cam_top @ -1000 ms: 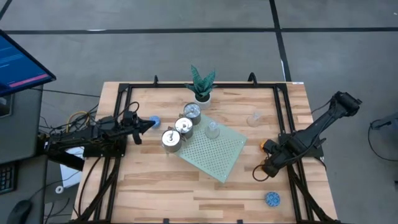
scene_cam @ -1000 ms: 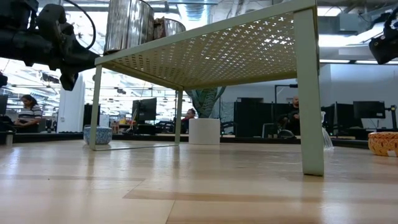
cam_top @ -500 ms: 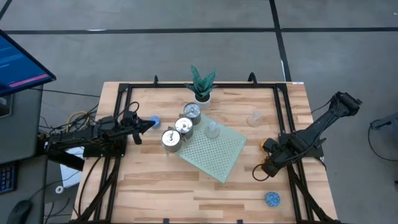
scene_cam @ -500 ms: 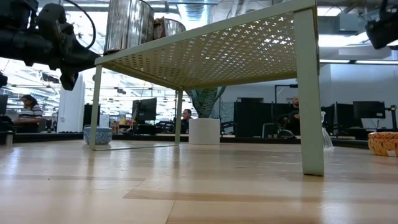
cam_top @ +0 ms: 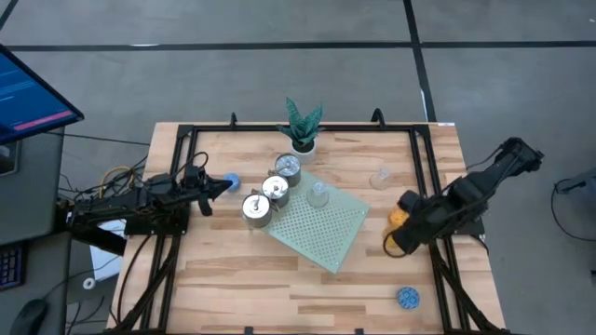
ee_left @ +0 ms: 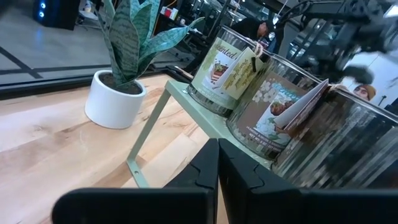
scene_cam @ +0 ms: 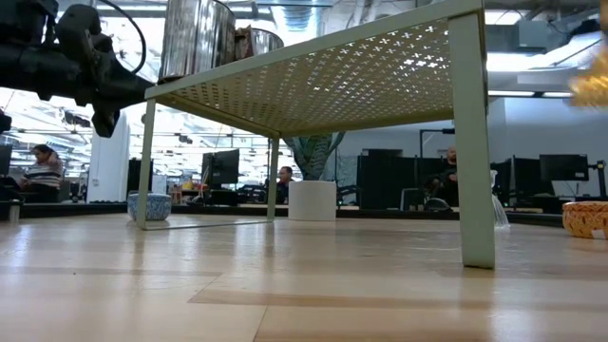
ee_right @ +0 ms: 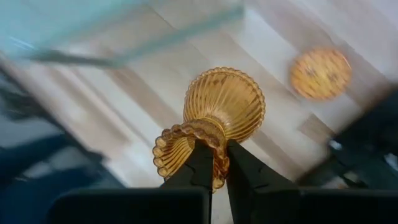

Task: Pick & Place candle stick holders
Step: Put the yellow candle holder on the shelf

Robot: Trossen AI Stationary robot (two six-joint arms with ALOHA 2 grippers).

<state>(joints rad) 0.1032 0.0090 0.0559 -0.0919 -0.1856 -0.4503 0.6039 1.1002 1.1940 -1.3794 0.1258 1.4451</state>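
My right gripper is shut on an amber glass candle stick holder, which is up in the air at the table's right side. An orange holder rests on the table just beneath it. Three silver holders and a clear one stand on the pale green perforated stand. Another clear holder and a blue one sit on the wood. At the left, my left gripper stays shut and level beside a second blue holder. My right gripper pinches the amber holder's scalloped rim between its two fingers, coming from above and pointing steeply down. The ribbed bowl hangs below the fingertips, tilted and clear of the table.
A green-leaved plant in a white pot stands at the far edge behind the stand. The stand is raised on thin legs. A black frame runs along the table's edges. Bare wood lies toward the near side.
My right gripper has risen from the table at the right side, taking the amber holder with it. The holder is now lifted clear above the orange holder, which has stayed where it was.
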